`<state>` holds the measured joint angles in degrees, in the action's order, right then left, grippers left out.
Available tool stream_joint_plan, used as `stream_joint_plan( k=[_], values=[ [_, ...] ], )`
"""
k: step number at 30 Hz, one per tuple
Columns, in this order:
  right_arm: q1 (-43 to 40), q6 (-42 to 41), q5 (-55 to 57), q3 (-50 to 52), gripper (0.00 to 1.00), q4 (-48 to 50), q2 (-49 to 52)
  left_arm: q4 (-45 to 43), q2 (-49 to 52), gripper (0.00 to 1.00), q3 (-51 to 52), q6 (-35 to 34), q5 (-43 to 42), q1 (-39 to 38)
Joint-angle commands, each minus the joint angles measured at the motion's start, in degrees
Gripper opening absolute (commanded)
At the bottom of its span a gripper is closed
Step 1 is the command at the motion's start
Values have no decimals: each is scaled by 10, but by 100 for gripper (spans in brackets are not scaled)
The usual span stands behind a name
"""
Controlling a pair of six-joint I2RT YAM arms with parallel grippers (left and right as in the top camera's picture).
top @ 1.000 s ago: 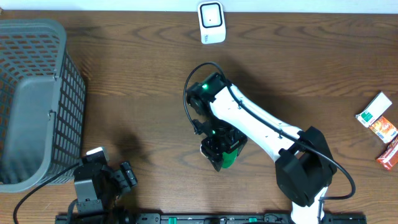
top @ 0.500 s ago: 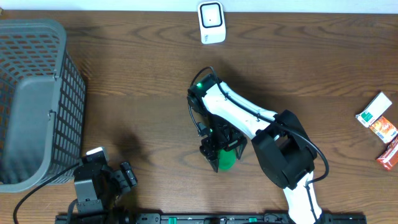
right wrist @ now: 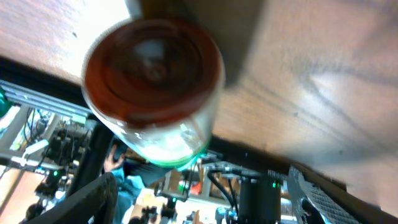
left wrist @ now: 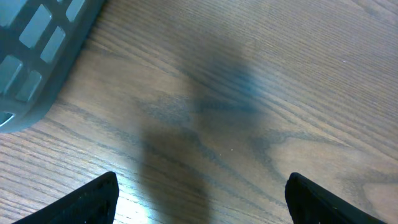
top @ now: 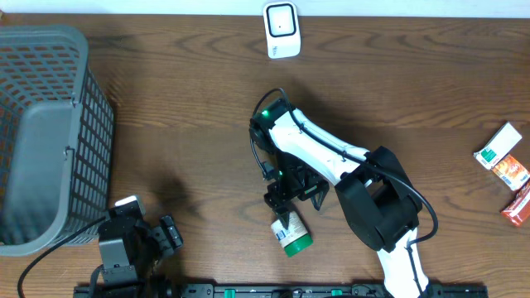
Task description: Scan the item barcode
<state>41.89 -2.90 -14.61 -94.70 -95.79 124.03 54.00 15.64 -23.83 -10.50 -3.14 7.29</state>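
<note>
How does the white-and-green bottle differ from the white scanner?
The bottle lies on its side near the front edge, beside the right pincer; the scanner sits at the far edge. The bottle is round, part green; the scanner white, boxy. Both rest on the table.

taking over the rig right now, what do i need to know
Left hand: open, empty, over bare table by the basket.
Right hand: open, holding nothing.
Green-capped jar: on its side near the table's front edge, just past the right hand.
Scanner: at the far edge, well away from the jar.
Done: right hand has let go of the jar.
Left: pick up the jar, show its barcode to the scanner.
</note>
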Motion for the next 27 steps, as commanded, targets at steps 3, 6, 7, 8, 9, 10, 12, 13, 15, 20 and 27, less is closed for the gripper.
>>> stream_joint_plan(
  k=[3, 6, 7, 8, 9, 10, 12, 13, 15, 20, 27],
  values=[
    [-3, -69, 3, -23, 98, 22, -6, 2, -1, 86, -4, 3, -5, 0],
    [-3, -80, 13, -50, 99, 33, -24, 2, -1, 86, -4, 3, -5, 0],
    [-3, -80, 15, -59, 99, 41, -37, 2, -1, 86, -4, 3, -5, 0],
    [-3, -80, 17, -67, 99, 55, -53, 2, -1, 86, -4, 3, -5, 0],
    [-3, -83, 22, -70, 99, 71, -70, 2, -1, 86, -4, 3, -5, 0],
    [-3, -93, 34, -70, 99, 88, -88, 2, -1, 86, -4, 3, -5, 0],
    [-3, -117, 74, -69, 99, 113, -120, 2, -1, 86, -4, 3, -5, 0],
    [-3, -131, 100, -66, 99, 122, -136, 2, -1, 86, -4, 3, -5, 0],
    [-1, -151, 145, -56, 99, 137, -166, 2, -1, 86, -4, 3, -5, 0],
    [15, -206, 190, 29, 99, 199, -262, 2, -1, 86, -4, 3, -5, 0],
    [23, -299, 172, 233, 99, 304, -432, 2, -1, 86, -4, 3, -5, 0]
  ],
)
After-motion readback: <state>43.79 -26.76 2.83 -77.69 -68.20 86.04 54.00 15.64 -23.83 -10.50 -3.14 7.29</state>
